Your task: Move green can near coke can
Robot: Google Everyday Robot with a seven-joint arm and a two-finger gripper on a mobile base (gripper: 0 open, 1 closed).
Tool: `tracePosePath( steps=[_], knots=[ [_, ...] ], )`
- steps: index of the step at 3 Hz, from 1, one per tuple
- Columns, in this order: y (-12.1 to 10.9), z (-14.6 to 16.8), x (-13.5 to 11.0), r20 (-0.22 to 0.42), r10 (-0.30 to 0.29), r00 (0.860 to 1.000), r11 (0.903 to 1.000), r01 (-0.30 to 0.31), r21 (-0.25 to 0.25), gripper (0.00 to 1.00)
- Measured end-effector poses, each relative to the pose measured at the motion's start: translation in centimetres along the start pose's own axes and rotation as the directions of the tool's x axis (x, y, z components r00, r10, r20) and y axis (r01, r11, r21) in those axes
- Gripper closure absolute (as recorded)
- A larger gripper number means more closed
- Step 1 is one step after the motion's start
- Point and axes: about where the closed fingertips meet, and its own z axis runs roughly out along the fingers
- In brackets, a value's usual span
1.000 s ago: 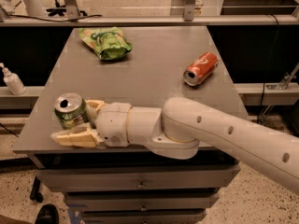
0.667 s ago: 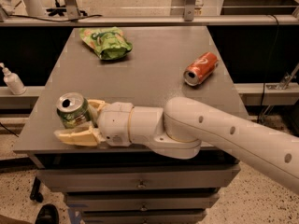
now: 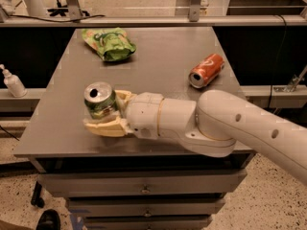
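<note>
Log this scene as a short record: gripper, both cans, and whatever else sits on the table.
gripper: over the table's near-left part, fingers closed on the green can
green can: upright between the fingers, well apart from the coke can
coke can: lying on its side, right part of table
green snack bag: far-left part of table
task status: not yet done

Cream gripper (image 3: 109,112) around green can (image 3: 100,103); coke can (image 3: 206,70) red-orange.

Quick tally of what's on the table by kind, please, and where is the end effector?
Drink cans: 2, green can and coke can
Snack bags: 1
Total: 3
End effector: front left of the table, gripping the green can
</note>
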Motion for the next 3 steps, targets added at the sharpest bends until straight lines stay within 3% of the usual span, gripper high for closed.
tracePosePath(
  steps=[1,2,3],
  knots=[
    [-2.3,-4.7,-1.3,-0.039,-0.044,0.998,0.9963,0.047,0.072,1.00],
    [-2.3,-4.8,-1.3,-0.043,-0.047,0.998,0.9958,0.050,0.076,1.00],
    [-4.3,-7.3,-1.4,-0.062,-0.077,0.995,0.9896,0.084,0.117,1.00]
  ],
)
